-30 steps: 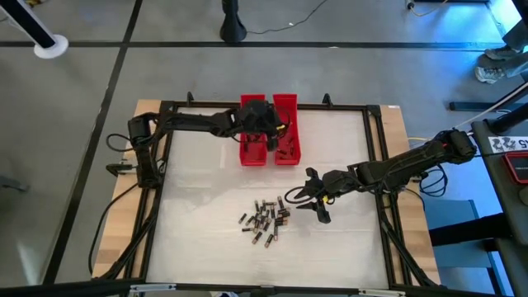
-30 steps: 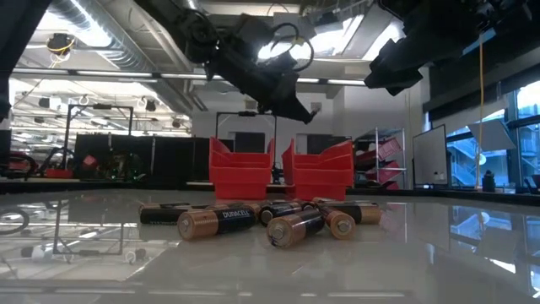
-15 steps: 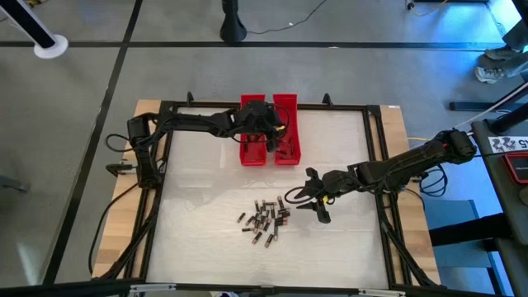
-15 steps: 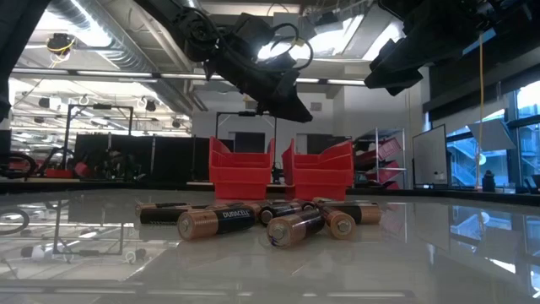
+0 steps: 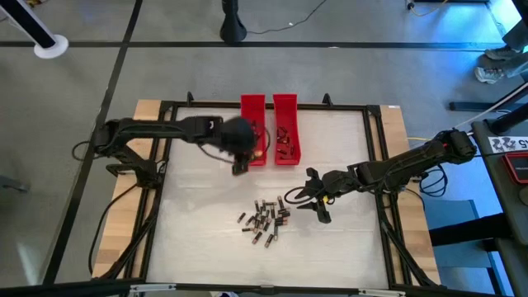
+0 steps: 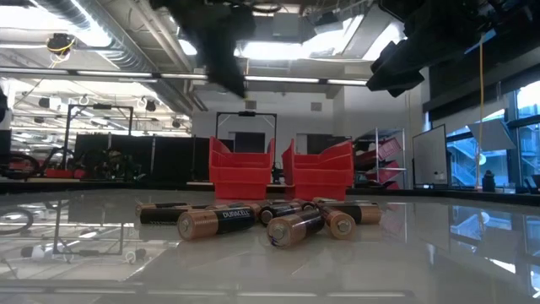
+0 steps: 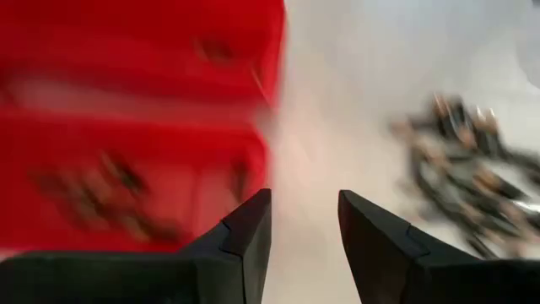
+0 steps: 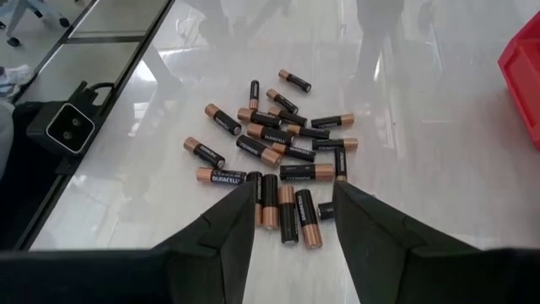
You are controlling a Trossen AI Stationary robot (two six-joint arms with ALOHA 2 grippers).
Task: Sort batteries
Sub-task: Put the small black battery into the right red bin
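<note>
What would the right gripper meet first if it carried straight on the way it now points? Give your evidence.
Most likely the pile of batteries. In the right wrist view the right gripper is open and aimed at the pile, with the nearest cells lying just past its fingertips. The high view agrees, though its height above the table is unclear.

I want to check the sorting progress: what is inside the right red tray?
In the high view, several small dark batteries lie inside the right red tray, toward its near end. Their exact number and types cannot be told.

The batteries lay at the table's six o'clock, two trays at twelve.
</note>
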